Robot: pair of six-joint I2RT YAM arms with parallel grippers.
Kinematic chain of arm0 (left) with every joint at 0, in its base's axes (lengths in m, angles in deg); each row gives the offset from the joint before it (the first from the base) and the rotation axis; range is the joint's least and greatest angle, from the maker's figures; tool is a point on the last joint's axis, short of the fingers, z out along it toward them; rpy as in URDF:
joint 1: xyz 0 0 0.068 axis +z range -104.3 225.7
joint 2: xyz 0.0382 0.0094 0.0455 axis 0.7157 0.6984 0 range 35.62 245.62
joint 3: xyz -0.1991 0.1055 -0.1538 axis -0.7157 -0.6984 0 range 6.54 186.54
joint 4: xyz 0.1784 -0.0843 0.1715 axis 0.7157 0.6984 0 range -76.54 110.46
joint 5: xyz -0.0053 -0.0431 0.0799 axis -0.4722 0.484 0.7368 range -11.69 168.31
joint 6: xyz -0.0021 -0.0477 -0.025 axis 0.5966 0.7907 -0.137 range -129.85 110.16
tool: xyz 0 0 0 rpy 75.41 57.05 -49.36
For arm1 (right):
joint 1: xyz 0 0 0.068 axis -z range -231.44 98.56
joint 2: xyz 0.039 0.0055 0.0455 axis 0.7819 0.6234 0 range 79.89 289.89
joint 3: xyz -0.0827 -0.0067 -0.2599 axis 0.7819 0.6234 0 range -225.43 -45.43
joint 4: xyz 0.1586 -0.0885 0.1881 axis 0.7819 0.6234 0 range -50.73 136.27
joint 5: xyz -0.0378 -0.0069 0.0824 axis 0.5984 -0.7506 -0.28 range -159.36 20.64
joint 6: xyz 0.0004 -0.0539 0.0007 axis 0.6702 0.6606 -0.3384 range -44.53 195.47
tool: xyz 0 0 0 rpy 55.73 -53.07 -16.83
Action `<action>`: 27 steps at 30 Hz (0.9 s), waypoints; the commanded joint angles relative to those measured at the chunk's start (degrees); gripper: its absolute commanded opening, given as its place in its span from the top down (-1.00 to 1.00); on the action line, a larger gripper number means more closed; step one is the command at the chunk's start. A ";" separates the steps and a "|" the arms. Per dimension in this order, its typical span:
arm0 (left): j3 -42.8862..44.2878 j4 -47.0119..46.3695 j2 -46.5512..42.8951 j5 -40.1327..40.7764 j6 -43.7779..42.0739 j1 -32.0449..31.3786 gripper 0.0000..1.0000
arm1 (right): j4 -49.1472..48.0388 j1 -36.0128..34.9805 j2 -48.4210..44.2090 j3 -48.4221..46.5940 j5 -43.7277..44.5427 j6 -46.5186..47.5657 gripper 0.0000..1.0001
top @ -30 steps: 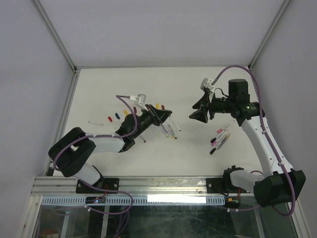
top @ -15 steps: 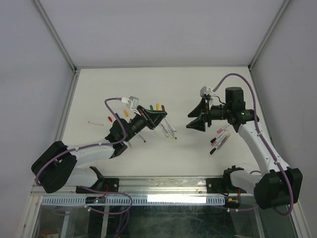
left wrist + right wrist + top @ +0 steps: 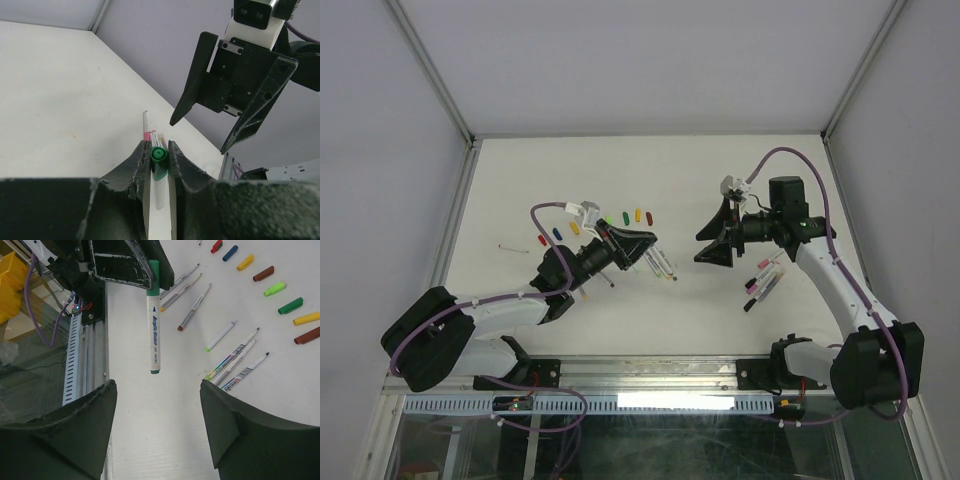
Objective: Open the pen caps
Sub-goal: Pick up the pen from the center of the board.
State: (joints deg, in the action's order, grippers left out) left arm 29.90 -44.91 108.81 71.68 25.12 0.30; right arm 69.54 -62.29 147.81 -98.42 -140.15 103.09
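Note:
My left gripper (image 3: pixel 157 145) is shut on a white pen (image 3: pixel 154 330), pinching it at its green cap (image 3: pixel 158 156), the barrel sticking out into the air above the table. My right gripper (image 3: pixel 157 385) faces the barrel's free end with its jaws wide open and nothing between them. In the top view the left gripper (image 3: pixel 638 245) and right gripper (image 3: pixel 710 243) stand a short way apart at mid-table. Several loose pen caps lie in a row, among them red (image 3: pixel 216 246), blue (image 3: pixel 230 252), yellow (image 3: pixel 245 262) and green (image 3: pixel 290 305).
Several uncapped pens (image 3: pixel 235 359) lie on the table below the left gripper. A cluster of capped pens (image 3: pixel 763 278) lies near the right arm, and a single pen (image 3: pixel 512 247) at far left. A metal rail (image 3: pixel 75 355) runs along the near table edge.
My right gripper has opened wider and drifted slightly left toward the held pen. My left arm has stretched out and shifted a little, still gripping the pen.

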 commanded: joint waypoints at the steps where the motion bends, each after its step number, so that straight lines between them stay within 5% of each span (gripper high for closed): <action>1: -0.31 -6.26 -1.50 -1.87 -2.33 -0.32 1.00 | -0.13 -0.12 -0.24 0.11 -0.62 1.70 -0.41; 27: 0.56 -11.67 1.42 -9.03 -6.28 0.63 1.00 | 3.56 -1.29 -0.23 0.71 1.79 9.89 -0.46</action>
State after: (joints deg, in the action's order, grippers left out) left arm 29.53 -52.27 110.52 65.25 20.31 0.43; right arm 73.30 -63.16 148.71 -98.01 -138.03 111.22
